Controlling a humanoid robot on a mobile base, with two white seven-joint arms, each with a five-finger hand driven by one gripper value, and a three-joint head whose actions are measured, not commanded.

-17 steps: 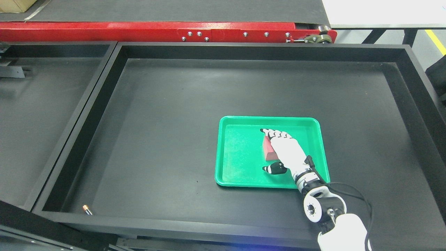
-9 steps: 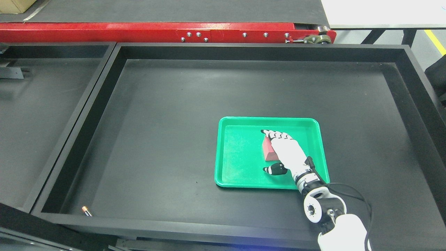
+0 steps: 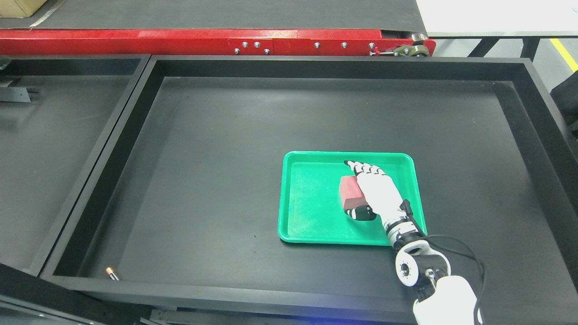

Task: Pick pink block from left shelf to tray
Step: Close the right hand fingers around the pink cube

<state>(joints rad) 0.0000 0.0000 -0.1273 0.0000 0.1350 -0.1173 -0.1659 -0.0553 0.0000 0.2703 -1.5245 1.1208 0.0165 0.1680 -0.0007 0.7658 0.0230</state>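
A pink-red block (image 3: 350,192) lies on the floor of the green tray (image 3: 311,230), right of the tray's middle. My right hand (image 3: 361,188) reaches in from the lower right and hovers over the block's right side. Its fingers (image 3: 361,169) are stretched out straight past the block's far end, and the black-tipped thumb (image 3: 360,213) sits by the block's near end. The fingers are not curled around the block, and the hand covers its right edge. The left arm does not show.
The tray rests in a large black walled bin (image 3: 113,149). A small battery (image 3: 112,273) lies in the bin's near-left corner. A second black bin (image 3: 45,158) stands to the left, and a red conveyor frame (image 3: 180,45) runs along the back.
My right hand has shifted up and to the right, uncovering more of the block's top. The thumb now lies closer to the block's near end. The block has stayed in the tray.
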